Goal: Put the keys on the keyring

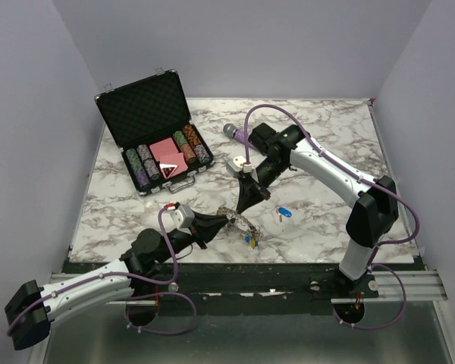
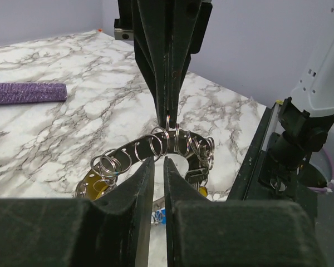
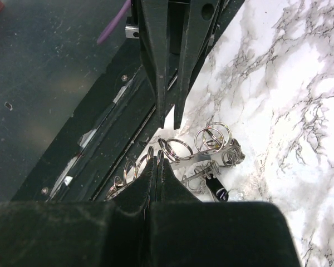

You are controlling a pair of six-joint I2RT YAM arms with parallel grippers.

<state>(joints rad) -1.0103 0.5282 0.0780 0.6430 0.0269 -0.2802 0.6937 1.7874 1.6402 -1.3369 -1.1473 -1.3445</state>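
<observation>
The keyring (image 1: 241,222) is a thin curved metal band carrying several small split rings. It is held up in the air near the table's front edge and shows in the left wrist view (image 2: 134,153) and the right wrist view (image 3: 211,153). My right gripper (image 1: 237,211) points down onto it. Its fingertips (image 2: 168,114) are shut on one small ring at the band's top. My left gripper (image 2: 158,160) sits at the band's near side, jaws a narrow slit apart with bare table showing through. A yellow-capped key (image 2: 94,186) and a black-capped key (image 3: 216,190) hang by the band. A blue key (image 1: 283,213) lies apart to the right.
An open black case (image 1: 155,136) of poker chips and cards stands at the back left. A purple microphone (image 2: 25,92) lies behind the right arm. The black rail (image 1: 250,269) of the table's front edge runs just below the keyring.
</observation>
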